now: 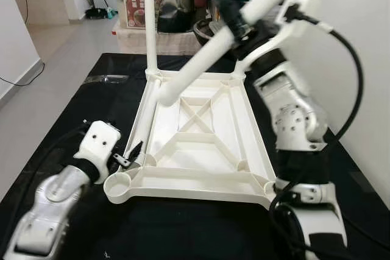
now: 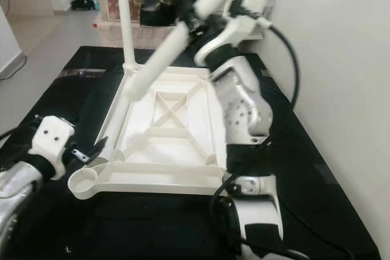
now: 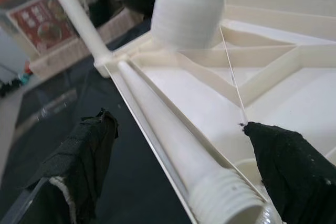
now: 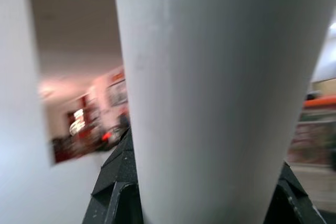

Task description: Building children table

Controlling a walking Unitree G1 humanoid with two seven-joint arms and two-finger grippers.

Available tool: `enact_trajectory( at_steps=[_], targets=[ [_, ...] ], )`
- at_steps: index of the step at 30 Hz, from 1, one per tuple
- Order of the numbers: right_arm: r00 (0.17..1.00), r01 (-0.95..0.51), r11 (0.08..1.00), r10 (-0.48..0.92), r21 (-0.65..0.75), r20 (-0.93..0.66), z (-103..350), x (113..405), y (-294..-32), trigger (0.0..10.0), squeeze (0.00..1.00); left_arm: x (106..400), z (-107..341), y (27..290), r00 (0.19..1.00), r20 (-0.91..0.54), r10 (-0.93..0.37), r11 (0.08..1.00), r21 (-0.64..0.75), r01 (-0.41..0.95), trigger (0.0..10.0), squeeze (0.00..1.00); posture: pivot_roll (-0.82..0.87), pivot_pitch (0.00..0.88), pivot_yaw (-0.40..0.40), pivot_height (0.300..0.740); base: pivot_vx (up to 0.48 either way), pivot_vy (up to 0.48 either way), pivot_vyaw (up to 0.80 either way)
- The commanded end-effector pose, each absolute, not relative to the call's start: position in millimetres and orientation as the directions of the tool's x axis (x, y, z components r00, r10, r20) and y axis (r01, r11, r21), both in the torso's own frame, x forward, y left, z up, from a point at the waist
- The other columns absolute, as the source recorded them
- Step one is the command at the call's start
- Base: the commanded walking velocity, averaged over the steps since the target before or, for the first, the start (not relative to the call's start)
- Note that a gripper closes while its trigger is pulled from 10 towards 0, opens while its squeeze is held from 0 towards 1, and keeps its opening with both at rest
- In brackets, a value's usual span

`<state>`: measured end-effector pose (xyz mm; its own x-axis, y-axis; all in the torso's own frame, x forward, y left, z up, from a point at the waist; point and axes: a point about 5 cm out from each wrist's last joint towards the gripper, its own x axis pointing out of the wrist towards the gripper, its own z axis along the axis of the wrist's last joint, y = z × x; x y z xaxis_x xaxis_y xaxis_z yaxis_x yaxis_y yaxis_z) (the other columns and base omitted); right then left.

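Here the upturned white tabletop point(image 1: 201, 144) lies mid-desk point(image 1: 73, 108). A loose leg point(image 1: 213, 53) is clamped in the right end effector point(image 1: 234, 25); its threaded tip should be squared over a corner socket. The left end effector point(image 1: 131, 158), spread apart, hovers above another leg point(image 3: 173, 145) at the near-left corner.

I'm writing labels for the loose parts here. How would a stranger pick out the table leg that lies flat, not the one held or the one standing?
Find the upside-down white plastic tabletop on the black mat. Along its edge on the robot's left lies a white plastic leg, its threaded end near the round corner socket. The left gripper, fingers open, hovers above it; unlike the upright leg and the tilted leg in the right gripper, it lies flat.
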<state>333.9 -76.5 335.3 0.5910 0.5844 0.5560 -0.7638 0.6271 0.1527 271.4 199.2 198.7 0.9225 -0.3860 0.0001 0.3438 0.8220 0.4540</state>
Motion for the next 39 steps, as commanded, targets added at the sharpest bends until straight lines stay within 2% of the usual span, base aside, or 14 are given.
enact_trajectory(
  at_steps=[1, 4, 7, 12, 15, 21, 24, 25, 26, 32, 37, 38, 39],
  targets=[
    [0.541, -0.803, 0.582, 0.626, 0.124, 0.562, 338.0, 327.1, -68.1, 0.0, 0.00, 271.3, 199.7, 198.3, 0.908, -0.007, -0.418, 0.802, 0.467, 0.372, 10.0, 0.00, 0.09, 0.000, -0.036, 0.740, 0.000, 0.000, 0.00],
    [0.525, -0.817, 0.565, 0.647, 0.114, 0.553, 336.2, 325.2, -62.8, 0.0, 0.00, 273.8, 201.6, 200.3, 0.908, -0.009, -0.418, 0.792, 0.487, 0.369, 10.0, 0.00, 0.09, 0.000, -0.036, 0.740, 0.000, 0.000, 0.00],
    [0.463, -0.863, 0.494, 0.695, 0.103, 0.551, 335.1, 316.4, -50.7, 0.0, 0.00, 280.6, 201.4, 202.0, 0.907, -0.011, -0.422, 0.783, 0.500, 0.370, 10.0, 0.00, 0.09, 0.000, -0.034, 0.740, 0.000, 0.000, 0.00],
    [0.430, -0.885, 0.456, 0.717, 0.097, 0.550, 334.4, 311.6, -46.4, 0.0, 0.00, 282.4, 199.2, 200.6, 0.896, -0.022, -0.443, 0.776, 0.491, 0.396, 10.0, 0.00, 0.09, 0.000, -0.031, 0.740, 0.000, 0.000, 0.00],
    [0.369, -0.915, 0.398, 0.752, 0.070, 0.546, 334.0, 302.9, -42.9, 0.0, 0.00, 285.1, 197.2, 199.7, 0.891, -0.029, -0.453, 0.772, 0.488, 0.408, 10.0, 0.00, 0.08, 0.000, -0.027, 0.740, 0.000, 0.000, 0.00],
    [0.300, -0.946, 0.320, 0.793, 0.057, 0.531, 328.9, 289.7, -34.3, 0.0, 0.00, 293.4, 188.7, 194.6, 0.890, -0.031, -0.455, 0.783, 0.462, 0.417, 10.0, 0.00, 0.07, 0.000, -0.022, 0.740, 0.000, 0.000, 0.00],
    [0.289, -0.950, 0.306, 0.797, 0.058, 0.531, 328.1, 287.0, -32.0, 0.0, 0.00, 294.4, 186.4, 192.1, 0.888, -0.028, -0.459, 0.784, 0.457, 0.420, 10.0, 0.00, 0.07, 0.000, -0.022, 0.740, 0.000, 0.000, 0.00],
    [0.286, -0.951, 0.302, 0.799, 0.058, 0.528, 327.4, 286.1, -31.8, 0.0, 0.00, 295.0, 185.8, 191.2, 0.888, -0.022, -0.460, 0.786, 0.455, 0.419, 8.6, 0.00, 0.07, 0.000, -0.020, 0.740, 0.000, 0.000, 0.00],
    [0.285, -0.952, 0.301, 0.802, 0.058, 0.525, 326.5, 285.7, -31.8, 0.0, 0.00, 295.0, 184.8, 189.8, 0.884, -0.018, -0.467, 0.784, 0.454, 0.423, 0.0, 0.00, 0.07, 0.000, -0.021, 0.740, 0.000, 0.000, 0.00],
    [0.290, -0.952, 0.299, 0.804, 0.067, 0.519, 325.0, 285.3, -31.7, 0.0, 0.00, 294.2, 181.5, 187.5, 0.876, -0.004, -0.483, 0.779, 0.455, 0.431, 0.0, 0.00, 0.07, 0.000, -0.021, 0.740, 0.000, 0.000, 0.00],
    [0.330, -0.939, 0.331, 0.799, 0.092, 0.503, 324.0, 289.1, -31.7, 0.0, 0.00, 293.3, 179.6, 186.0, 0.873, -0.001, -0.488, 0.777, 0.456, 0.435, 0.0, 0.00, 0.08, 0.000, -0.026, 0.740, 0.000, 0.000, 0.00],
    [0.349, -0.933, 0.344, 0.801, 0.103, 0.487, 322.9, 291.0, -30.9, 10.0, 0.00, 293.7, 179.1, 187.2, 0.881, -0.004, -0.474, 0.782, 0.459, 0.422, 1.0, 0.00, 0.08, 0.000, -0.026, 0.740, 0.000, 0.000, 0.00],
    [0.349, -0.933, 0.344, 0.801, 0.103, 0.487, 322.9, 291.0, -30.9, 10.0, 0.00, 293.7, 179.1, 187.2, 0.881, -0.004, -0.474, 0.782, 0.459, 0.422, 1.0, 0.00, 0.08, 0.000, -0.026, 0.740, 0.000, 0.000, 0.00]
  ],
)
